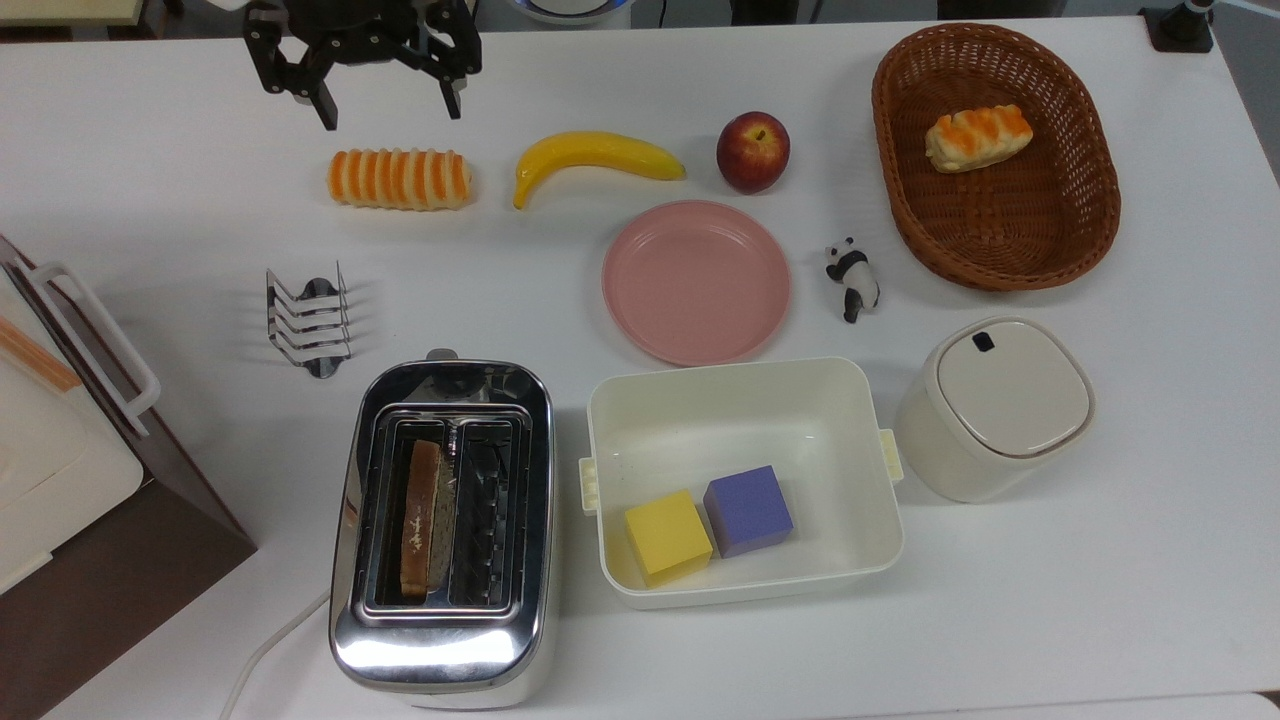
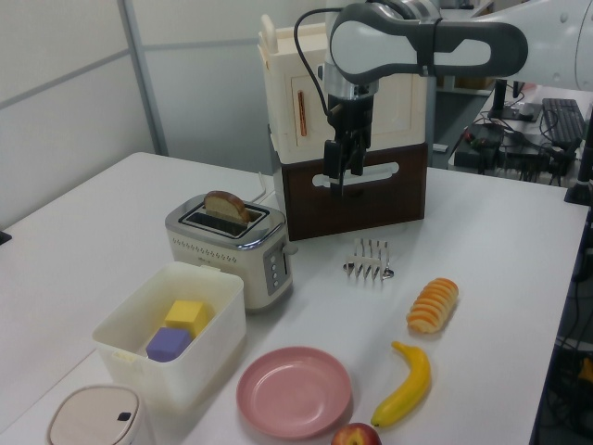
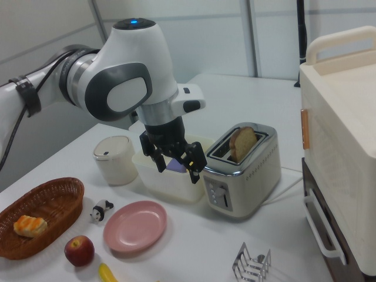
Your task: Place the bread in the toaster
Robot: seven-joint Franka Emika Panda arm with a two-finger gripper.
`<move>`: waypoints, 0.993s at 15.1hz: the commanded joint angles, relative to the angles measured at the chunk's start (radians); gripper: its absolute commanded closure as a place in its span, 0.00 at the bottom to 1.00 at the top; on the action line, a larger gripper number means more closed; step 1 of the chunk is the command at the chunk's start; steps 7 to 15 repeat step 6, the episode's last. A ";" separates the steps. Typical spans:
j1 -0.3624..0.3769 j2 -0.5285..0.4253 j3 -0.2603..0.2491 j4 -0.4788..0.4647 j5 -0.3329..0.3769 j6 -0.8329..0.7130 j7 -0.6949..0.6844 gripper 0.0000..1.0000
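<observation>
White table (image 1: 150, 200) is holding lots of things. A shiny toaster (image 1: 440, 620) is sitting near the top view's bottom edge, and the bread (image 1: 420, 518) is standing up in its left slot, as the top view shows it. In the right view the slice is poking out of the top of the toaster. The gripper (image 1: 388, 105) is hanging up high near the top view's top edge, well away from the toaster, with its fingers spread wide and nothing between them. A striped roll (image 1: 399, 179) is lying just below it in the top view, next to a banana (image 1: 594, 160) and an apple (image 1: 752, 151). A little wire rack (image 1: 308, 322) is standing between the roll and the toaster. A pink plate (image 1: 696, 281) is sitting above a white box (image 1: 860, 450) in the top view, and yellow and purple blocks are lying in that box.
</observation>
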 commanded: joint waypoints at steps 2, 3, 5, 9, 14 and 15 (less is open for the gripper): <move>0.031 0.001 -0.007 -0.011 -0.054 -0.012 -0.002 0.00; 0.031 0.001 -0.009 -0.011 -0.054 -0.009 -0.002 0.00; 0.031 0.001 -0.012 -0.011 -0.066 -0.007 -0.002 0.00; 0.031 0.001 -0.012 -0.011 -0.079 -0.007 -0.002 0.00; 0.031 0.001 -0.012 -0.011 -0.079 -0.007 -0.002 0.00; 0.031 0.001 -0.012 -0.011 -0.079 -0.007 -0.002 0.00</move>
